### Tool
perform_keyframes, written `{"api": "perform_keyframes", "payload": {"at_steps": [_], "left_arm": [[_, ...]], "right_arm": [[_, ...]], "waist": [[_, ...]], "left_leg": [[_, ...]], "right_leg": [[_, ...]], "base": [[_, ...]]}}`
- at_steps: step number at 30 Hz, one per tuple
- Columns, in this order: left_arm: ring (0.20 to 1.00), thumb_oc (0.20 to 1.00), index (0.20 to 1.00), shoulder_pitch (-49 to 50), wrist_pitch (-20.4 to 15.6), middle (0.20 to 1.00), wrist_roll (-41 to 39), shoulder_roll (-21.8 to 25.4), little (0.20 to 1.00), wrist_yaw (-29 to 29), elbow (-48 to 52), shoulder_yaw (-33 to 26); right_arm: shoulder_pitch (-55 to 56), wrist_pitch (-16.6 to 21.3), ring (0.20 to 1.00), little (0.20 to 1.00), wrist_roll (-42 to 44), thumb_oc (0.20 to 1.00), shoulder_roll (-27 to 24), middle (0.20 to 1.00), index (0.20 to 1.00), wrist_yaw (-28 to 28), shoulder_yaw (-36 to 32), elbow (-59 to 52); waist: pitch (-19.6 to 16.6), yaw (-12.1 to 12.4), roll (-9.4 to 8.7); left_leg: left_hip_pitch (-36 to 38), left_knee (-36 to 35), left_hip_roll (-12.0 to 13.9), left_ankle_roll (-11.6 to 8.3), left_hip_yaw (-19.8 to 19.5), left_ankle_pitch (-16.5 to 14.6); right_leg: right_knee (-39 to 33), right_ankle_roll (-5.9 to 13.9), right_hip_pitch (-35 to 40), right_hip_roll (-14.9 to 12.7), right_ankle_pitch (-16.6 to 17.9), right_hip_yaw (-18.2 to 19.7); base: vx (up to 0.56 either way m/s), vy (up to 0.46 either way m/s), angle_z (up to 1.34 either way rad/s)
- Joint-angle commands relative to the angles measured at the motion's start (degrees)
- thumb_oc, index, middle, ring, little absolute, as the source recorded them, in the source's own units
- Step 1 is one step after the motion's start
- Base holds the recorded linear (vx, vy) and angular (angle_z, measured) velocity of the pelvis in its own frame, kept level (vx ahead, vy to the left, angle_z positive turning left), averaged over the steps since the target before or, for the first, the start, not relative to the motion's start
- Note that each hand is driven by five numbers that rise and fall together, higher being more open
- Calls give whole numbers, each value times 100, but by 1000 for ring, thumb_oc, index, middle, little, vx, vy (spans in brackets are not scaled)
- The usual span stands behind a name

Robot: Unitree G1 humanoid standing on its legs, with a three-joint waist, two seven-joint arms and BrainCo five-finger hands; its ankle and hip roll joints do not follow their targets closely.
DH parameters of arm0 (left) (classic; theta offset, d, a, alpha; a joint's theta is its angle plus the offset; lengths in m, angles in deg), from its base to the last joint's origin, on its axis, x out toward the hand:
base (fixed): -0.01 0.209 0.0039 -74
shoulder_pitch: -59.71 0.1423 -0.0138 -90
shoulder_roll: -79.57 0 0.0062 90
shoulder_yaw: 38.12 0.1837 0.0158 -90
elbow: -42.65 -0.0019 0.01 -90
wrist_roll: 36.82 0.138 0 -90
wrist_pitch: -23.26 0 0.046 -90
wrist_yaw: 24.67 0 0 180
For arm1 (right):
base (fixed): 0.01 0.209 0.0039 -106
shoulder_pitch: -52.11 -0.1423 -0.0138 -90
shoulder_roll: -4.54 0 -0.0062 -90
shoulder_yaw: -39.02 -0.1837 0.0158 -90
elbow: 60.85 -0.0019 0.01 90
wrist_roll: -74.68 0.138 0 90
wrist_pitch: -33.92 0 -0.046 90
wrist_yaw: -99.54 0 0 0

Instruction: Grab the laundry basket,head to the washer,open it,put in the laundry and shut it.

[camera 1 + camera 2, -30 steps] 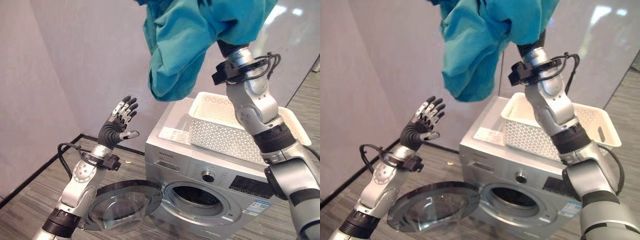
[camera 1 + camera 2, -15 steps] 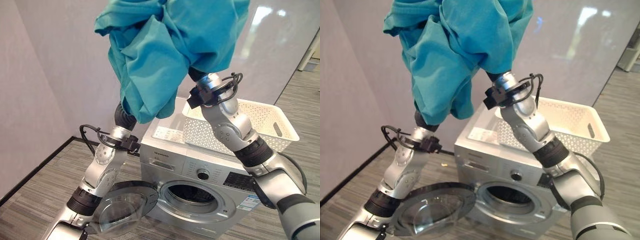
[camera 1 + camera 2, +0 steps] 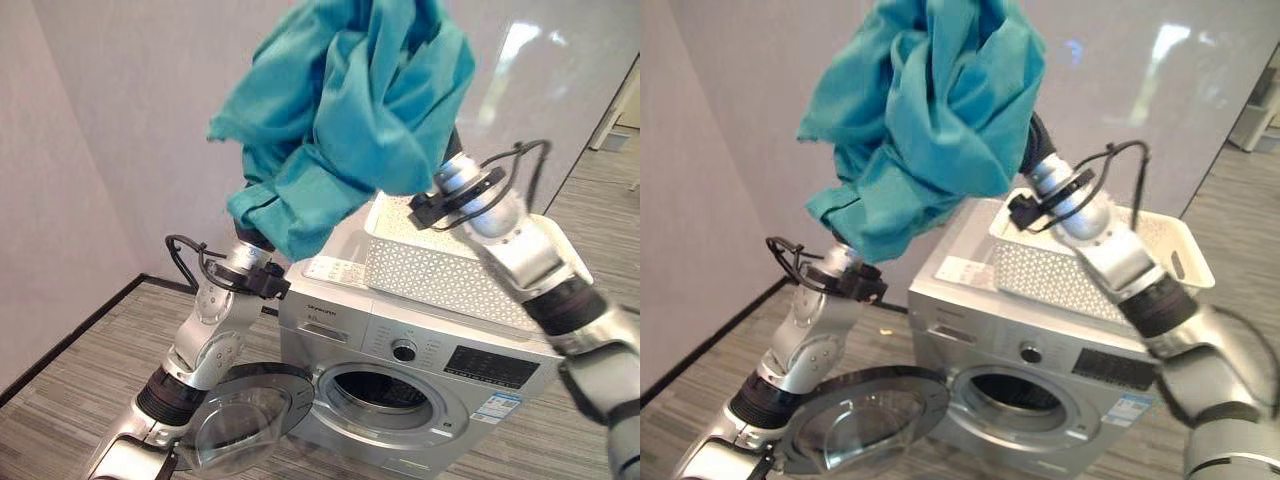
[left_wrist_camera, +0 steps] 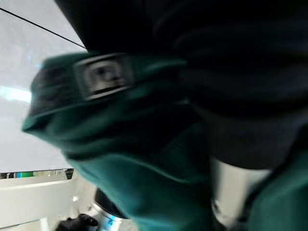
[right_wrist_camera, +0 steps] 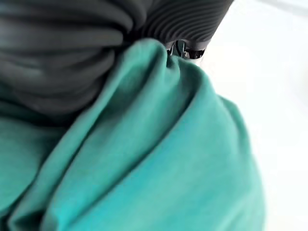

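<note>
A big teal garment hangs bunched in the air above the silver washer. My right arm reaches up into it from the right, and the cloth covers the hand. The right wrist view has the right hand's dark ribbed cover pressed against teal cloth. My left arm rises under the garment's lower folds, its hand buried in the cloth. The white perforated laundry basket stands on top of the washer. The round washer door hangs open to the left of the drum opening.
A pale wall stands close behind and to the left of the washer. Striped grey floor lies in front and to the left. The open door juts out beside my left forearm.
My left hand, open and apart from the cloth one second ago, has risen into the garment. The right arm has moved lower, and the garment has come down with it.
</note>
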Motion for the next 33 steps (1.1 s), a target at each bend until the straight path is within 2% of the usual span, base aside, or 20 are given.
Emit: {"api": "perform_keyframes", "payload": {"at_steps": [1, 6, 10, 18, 21, 27, 28, 31, 32, 33], "left_arm": [[1000, 1000, 1000, -434, -215, 1000, -56, -41, 1000, 268, -39, 153], [1000, 1000, 1000, -444, -114, 1000, -225, -83, 1000, 462, -92, 268], [1000, 1000, 1000, -507, -9, 1000, -494, -185, 1000, 641, -60, 528], [1000, 1000, 1000, -725, 108, 1000, -565, -325, 1000, 744, -103, 870], [1000, 1000, 1000, -817, 154, 1000, -590, -398, 1000, 805, -97, 998], [1000, 1000, 1000, -986, 281, 1000, -761, -560, 1000, 894, -63, 1179], [576, 576, 576, -1016, 281, 576, -777, -584, 576, 892, -67, 1207], [385, 385, 385, -1000, 298, 385, -767, -603, 385, 894, -53, 1219], [363, 363, 363, -991, 303, 363, -756, -605, 363, 903, -31, 1223], [357, 357, 357, -958, 314, 357, -749, -590, 357, 912, 7, 1231]], "right_arm": [[-588, -25, 200, 200, -237, 200, -162, 200, 200, 281, 391, 339], [-598, -47, 200, 200, -368, 200, -477, 200, 200, 460, 570, 288], [-484, -79, 200, 200, -129, 200, -344, 200, 200, 603, 599, 371], [-443, -157, 200, 200, -223, 200, -294, 200, 200, 800, 799, 418], [-438, -170, 200, 200, -365, 200, -247, 200, 200, 810, 868, 544], [-431, -226, 200, 200, -1315, 200, -227, 200, 200, 833, 1093, 436], [-397, -238, 200, 200, -1337, 200, -190, 200, 200, 870, 1114, 410], [-259, -250, 200, 200, -1457, 200, -96, 200, 200, 968, 1154, 268], [-196, -247, 200, 200, -1458, 200, -45, 200, 200, 1003, 1157, 253], [-108, -247, 442, 442, -1447, 442, 10, 442, 442, 1047, 1180, 205]], "waist": [[-181, 161, -33], [-191, 118, -14], [-197, 99, 15], [-229, 69, 31], [-234, 65, 55], [-188, 9, 111], [-176, 2, 114], [-159, 1, 112], [-159, 9, 113], [-158, 17, 112]], "left_leg": [[-331, -21, 239, -215, -362, 154], [-335, -9, 251, -223, -367, 161], [-329, 0, 252, -220, -349, 165], [-329, 3, 244, -218, -351, 161], [-334, -3, 240, -215, -329, 159], [-302, 5, 225, -199, -320, 143], [-294, 12, 225, -194, -320, 139], [-289, 12, 225, -189, -314, 135], [-289, 12, 223, -187, -322, 134], [-289, 13, 221, -183, -325, 131]], "right_leg": [[183, 214, 368, 41, -531, 12], [178, 204, 382, 60, -548, -4], [165, 196, 394, 66, -546, 3], [137, 198, 418, 67, -538, 9], [78, 208, 410, 56, -497, 33], [98, 203, 422, 46, -501, 64], [112, 201, 424, 45, -511, 61], [129, 201, 434, 50, -525, 63], [128, 202, 438, 49, -525, 58], [138, 201, 431, 44, -525, 50]], "base": [[0, 0, 0], [0, 0, 0], [0, 0, 0], [0, 0, 0], [-2, 0, -1], [19, 5, -6], [25, 4, -9], [14, 0, -3], [0, 0, 0], [0, 0, 0]]}}
